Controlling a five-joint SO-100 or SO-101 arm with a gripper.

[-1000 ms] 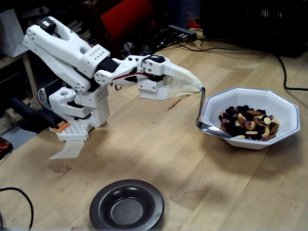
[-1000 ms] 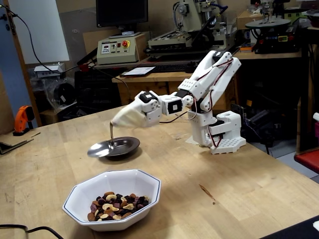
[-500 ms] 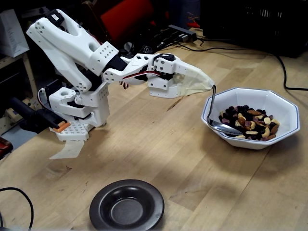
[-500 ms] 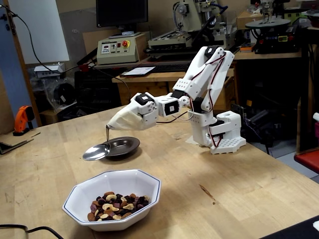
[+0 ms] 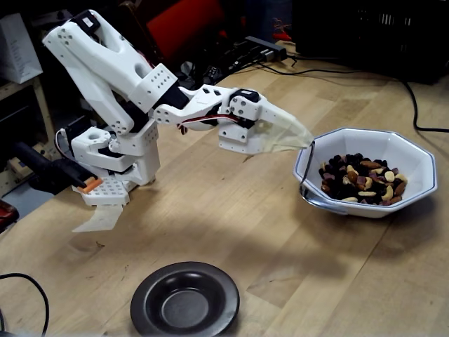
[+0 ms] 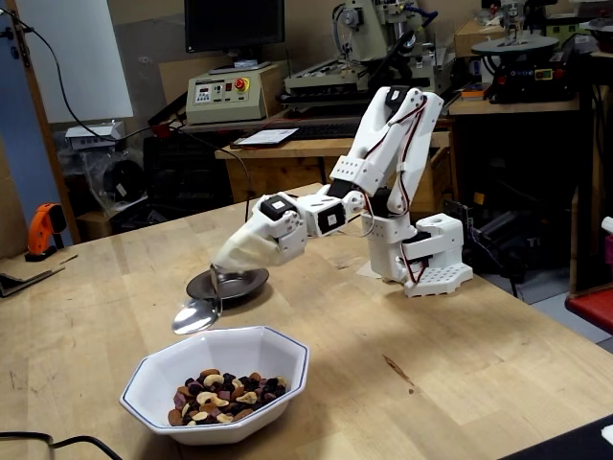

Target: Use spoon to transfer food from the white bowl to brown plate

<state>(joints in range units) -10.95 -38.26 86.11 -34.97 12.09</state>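
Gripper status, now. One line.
Gripper: wrapped in a translucent cover, so the jaws cannot be seen; it holds the spoon by its handle, spoon bowl at the near rim of the white bowl.

Workshop or maker lab. Wooden counter [image 6: 479,374] with scuffs; benchtop milling machine [image 6: 378,43] and control box with red stop button [image 6: 225,91] behind. Orange tool at left, cables [image 5: 337,70] strewn.

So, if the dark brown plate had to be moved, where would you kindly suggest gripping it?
On the wide rim of the brown plate, from above at the edge nearest the arm: it lies flat and empty, the rim flares upward, and the shallow centre gives nothing to pinch. The gripper is holding the spoon, though.
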